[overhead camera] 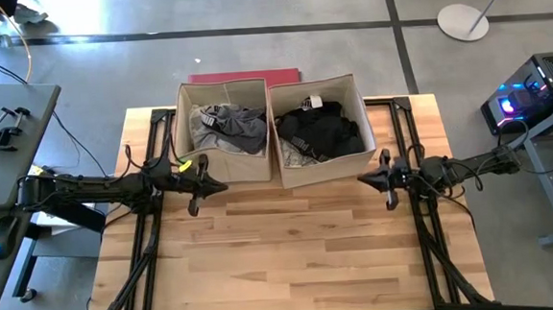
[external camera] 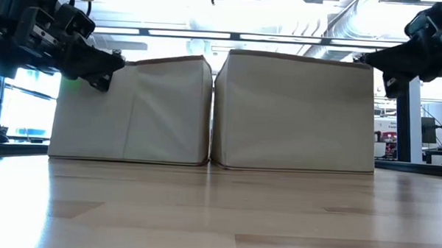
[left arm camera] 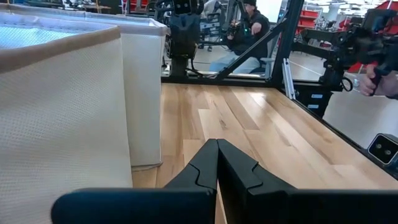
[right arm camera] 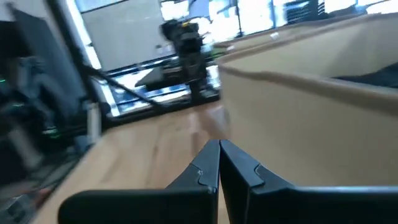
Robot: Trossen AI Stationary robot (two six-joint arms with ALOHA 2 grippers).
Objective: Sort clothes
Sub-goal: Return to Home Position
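Two tan fabric boxes stand side by side at the table's far middle. The left box (overhead camera: 223, 129) holds grey and cream-white clothes (overhead camera: 231, 122). The right box (overhead camera: 321, 128) holds black clothes (overhead camera: 321, 128). My left gripper (overhead camera: 223, 187) hovers shut and empty just in front of the left box's near wall (left arm camera: 62, 118), pointing level toward the table's right. My right gripper (overhead camera: 362, 179) hovers shut and empty near the right box's near right corner (right arm camera: 298, 118), pointing level toward the left. In the low view, both grippers (external camera: 116, 61) (external camera: 371, 59) hang at about the height of the box rims.
A flat red board (overhead camera: 243, 77) lies behind the boxes. Bare wooden tabletop (overhead camera: 292, 250) stretches from the boxes to the near edge. A grey side table (overhead camera: 6, 133) stands left of the table, and a lit computer (overhead camera: 532, 91) stands to its right. A seated person (left arm camera: 249, 31) shows beyond the table.
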